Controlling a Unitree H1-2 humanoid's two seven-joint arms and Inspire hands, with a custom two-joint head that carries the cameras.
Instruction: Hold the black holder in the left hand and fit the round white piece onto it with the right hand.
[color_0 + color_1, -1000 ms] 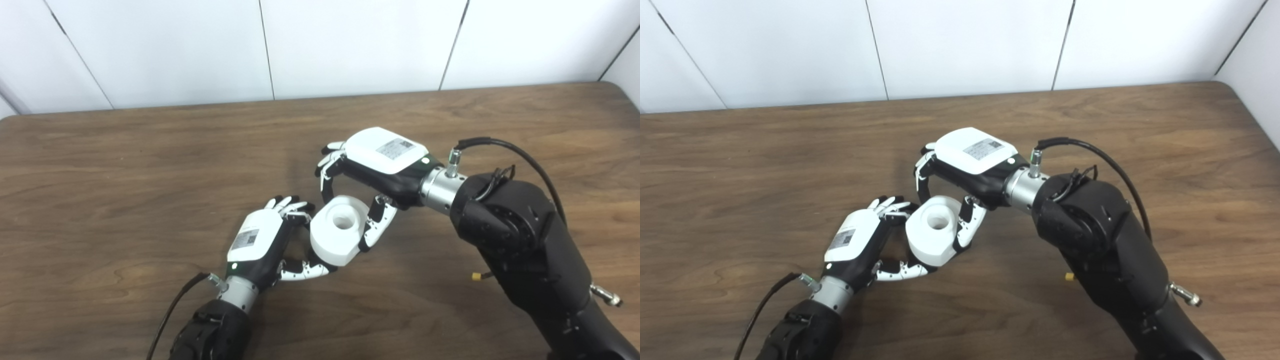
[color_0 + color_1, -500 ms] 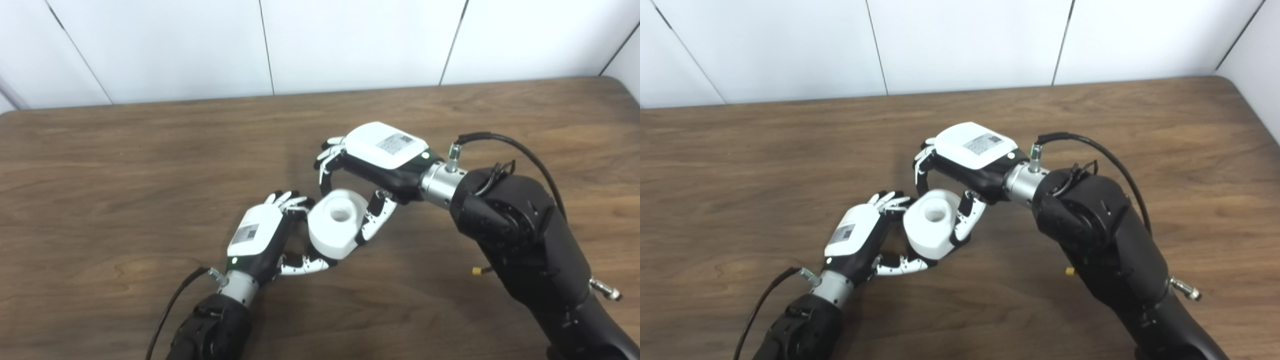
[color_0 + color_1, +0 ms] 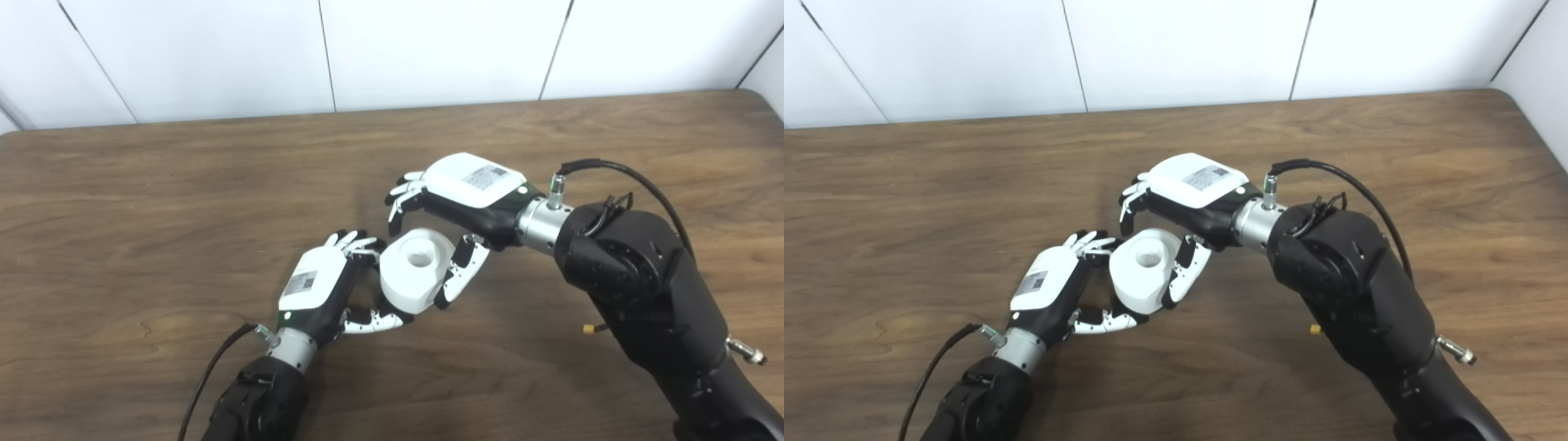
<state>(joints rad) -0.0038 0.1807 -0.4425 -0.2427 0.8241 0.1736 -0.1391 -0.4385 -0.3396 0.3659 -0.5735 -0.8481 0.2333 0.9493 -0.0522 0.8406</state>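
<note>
We see one round white piece [image 3: 416, 269] above the wooden table [image 3: 153, 202], between our two hands: left hand [image 3: 321, 288] curled beneath it, holder hidden; right hand [image 3: 456, 202], fingers spread, thumb touching its side.

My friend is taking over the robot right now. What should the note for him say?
Left robot hand: curled under and beside the round white plastic piece, apparently holding the black holder, which is hidden.
Right robot hand: fingers spread above the white piece, thumb along its right side; a firm grip cannot be confirmed.
Where: everything is mid-table above the brown wooden table. The white piece's centre hole faces up.
Done: white piece brought to the left robot hand.
Left: confirm that it is seated on the holder, then let go.
</note>
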